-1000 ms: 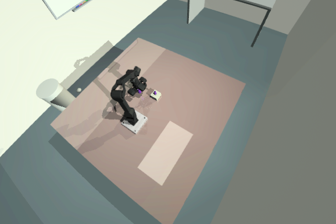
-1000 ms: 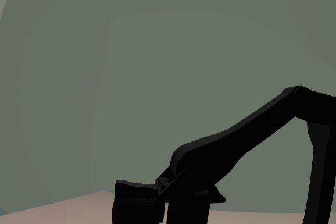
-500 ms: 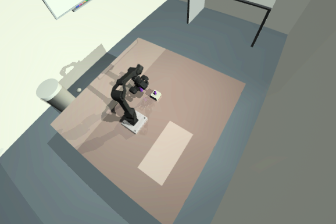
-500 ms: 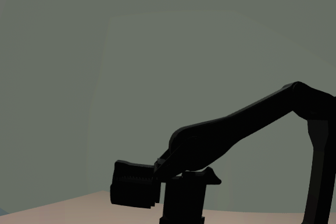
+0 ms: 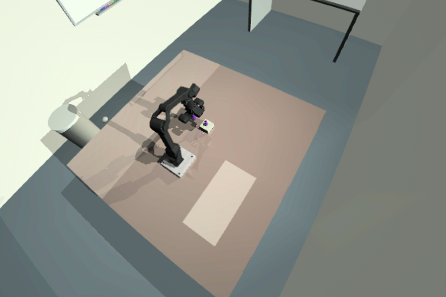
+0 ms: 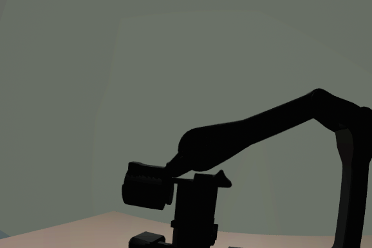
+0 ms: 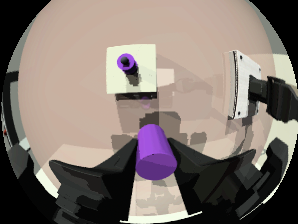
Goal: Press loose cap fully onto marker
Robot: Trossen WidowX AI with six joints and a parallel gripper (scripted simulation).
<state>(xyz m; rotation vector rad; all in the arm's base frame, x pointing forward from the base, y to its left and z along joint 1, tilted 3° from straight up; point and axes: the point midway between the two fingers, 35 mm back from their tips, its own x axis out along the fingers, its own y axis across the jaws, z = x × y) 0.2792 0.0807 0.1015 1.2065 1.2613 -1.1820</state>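
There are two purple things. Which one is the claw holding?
The claw holds the fat purple cap, pinched between its dark fingers. The other purple thing is the marker, standing apart in its white holder block.

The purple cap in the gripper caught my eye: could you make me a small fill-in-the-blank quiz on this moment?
1. The gripper is shut on the purple cylindrical ____.
2. The purple marker stands upright in the white square ____.
3. The cap is not yet on the ____.

Missing words: cap; holder block; marker.
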